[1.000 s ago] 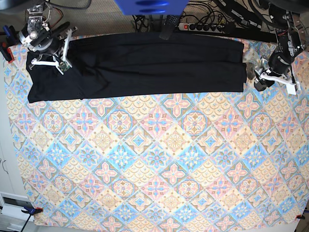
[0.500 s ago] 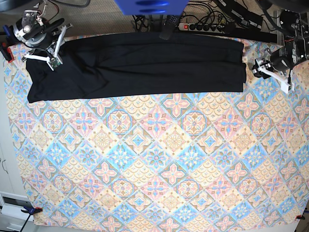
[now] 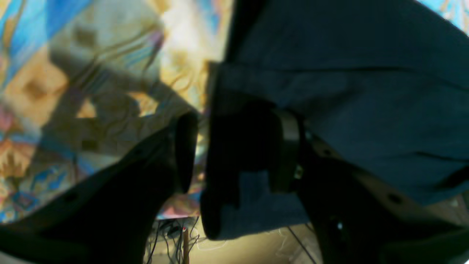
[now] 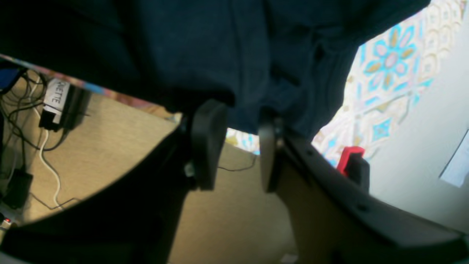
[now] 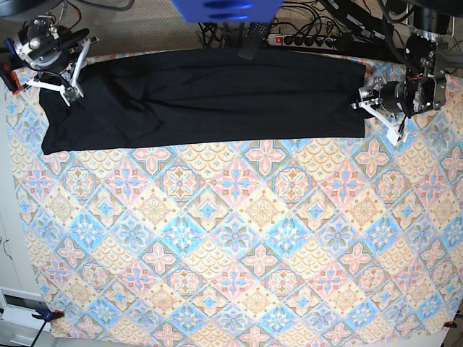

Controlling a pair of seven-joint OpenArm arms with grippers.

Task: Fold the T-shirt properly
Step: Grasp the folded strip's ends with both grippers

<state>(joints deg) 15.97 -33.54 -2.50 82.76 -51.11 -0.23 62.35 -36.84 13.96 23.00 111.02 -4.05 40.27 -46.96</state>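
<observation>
The black T-shirt (image 5: 210, 97) lies folded into a long band across the back of the patterned table. My right gripper (image 5: 69, 83) hovers at the band's back left corner. In the right wrist view it (image 4: 240, 110) is open, its fingertips just under the shirt's (image 4: 220, 47) edge, with floor and a thin strip of tablecloth showing in the gap. My left gripper (image 5: 372, 112) sits at the band's right end. In the left wrist view it (image 3: 238, 117) is open, standing astride the shirt's (image 3: 348, 91) edge, with a strip of tablecloth visible beside the left finger (image 3: 185, 154).
The floral tablecloth (image 5: 231, 238) covers the whole table. A red clamp (image 5: 9, 76) grips the back left edge, seen also as the clamp (image 4: 350, 161) in the right wrist view. A power strip (image 5: 304, 40) and cables run behind the table. A blue object (image 5: 224, 9) hangs at top centre.
My right gripper has opened and drawn back toward the back left corner, off the shirt. My left arm has swung left from beside the table edge onto the shirt's right end.
</observation>
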